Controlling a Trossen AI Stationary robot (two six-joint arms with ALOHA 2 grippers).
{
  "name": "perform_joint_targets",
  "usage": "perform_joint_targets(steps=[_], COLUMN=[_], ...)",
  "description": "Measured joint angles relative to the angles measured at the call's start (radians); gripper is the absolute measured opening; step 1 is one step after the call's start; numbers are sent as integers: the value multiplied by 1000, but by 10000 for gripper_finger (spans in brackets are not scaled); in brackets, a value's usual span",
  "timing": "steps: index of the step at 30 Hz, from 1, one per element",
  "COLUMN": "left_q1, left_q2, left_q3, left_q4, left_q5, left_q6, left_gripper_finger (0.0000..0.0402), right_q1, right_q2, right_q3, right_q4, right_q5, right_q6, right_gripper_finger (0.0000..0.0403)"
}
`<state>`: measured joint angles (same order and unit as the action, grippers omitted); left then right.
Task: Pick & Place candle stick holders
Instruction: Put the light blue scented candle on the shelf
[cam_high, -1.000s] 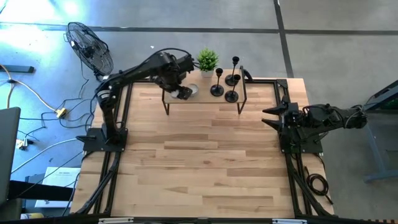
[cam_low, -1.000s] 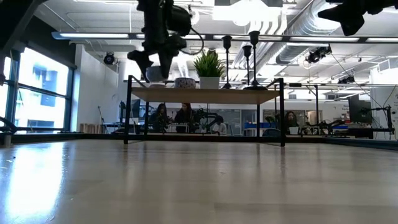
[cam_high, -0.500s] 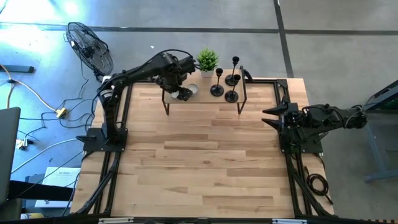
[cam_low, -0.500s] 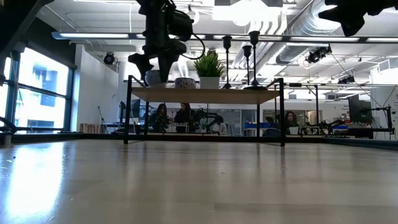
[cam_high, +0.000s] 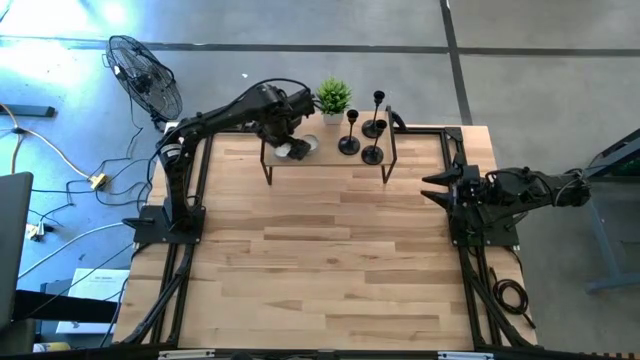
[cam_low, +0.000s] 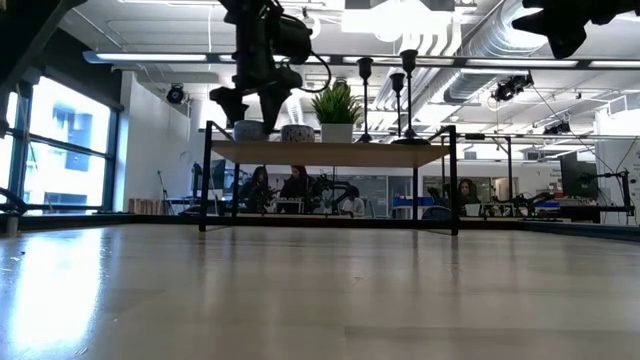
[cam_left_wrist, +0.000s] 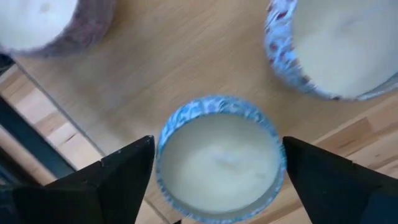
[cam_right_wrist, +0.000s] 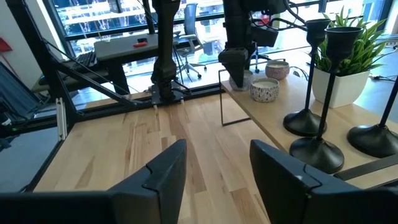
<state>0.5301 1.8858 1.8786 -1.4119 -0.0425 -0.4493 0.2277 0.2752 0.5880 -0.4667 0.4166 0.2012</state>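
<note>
Three black candle stick holders (cam_high: 349, 135) (cam_high: 378, 118) (cam_high: 372, 150) stand upright on their round bases on a small wooden shelf (cam_high: 335, 162) at the table's far edge; the right wrist view shows their bases (cam_right_wrist: 317, 155). My left gripper (cam_high: 290, 146) points down over the shelf's left end. It is open, one finger on either side of a blue-rimmed tealight candle (cam_left_wrist: 217, 158) that rests on the shelf. In the low view this candle (cam_low: 248, 130) sits under the spread fingers (cam_low: 228, 100). My right gripper (cam_high: 435, 185) waits open at the table's right edge.
Two more tealights (cam_left_wrist: 336, 43) (cam_left_wrist: 37, 25) sit close beside the left gripper on the shelf. A green potted plant (cam_high: 334, 98) stands at the shelf's far side, between the candles and the holders. The shelf's black frame (cam_high: 268, 172) rises from the table. A fan (cam_high: 145, 75) stands off the table.
The tealight between my left gripper's fingers has come down from just above the shelf onto its top. The fingers have then spread wider and let go of it. The candle stick holders have kept their places.
</note>
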Motion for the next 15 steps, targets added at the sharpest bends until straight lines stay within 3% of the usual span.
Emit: perform_joint_targets(steps=[15], left_q1=[0], left_q2=[0], left_q3=[0], left_q4=[-47], left_q5=[18], left_q6=[0], left_gripper_finger=[327], right_q1=[0], right_q2=[0], right_q3=[0], right_q4=[0], right_q5=[8], right_q6=[0], right_gripper_finger=[162])
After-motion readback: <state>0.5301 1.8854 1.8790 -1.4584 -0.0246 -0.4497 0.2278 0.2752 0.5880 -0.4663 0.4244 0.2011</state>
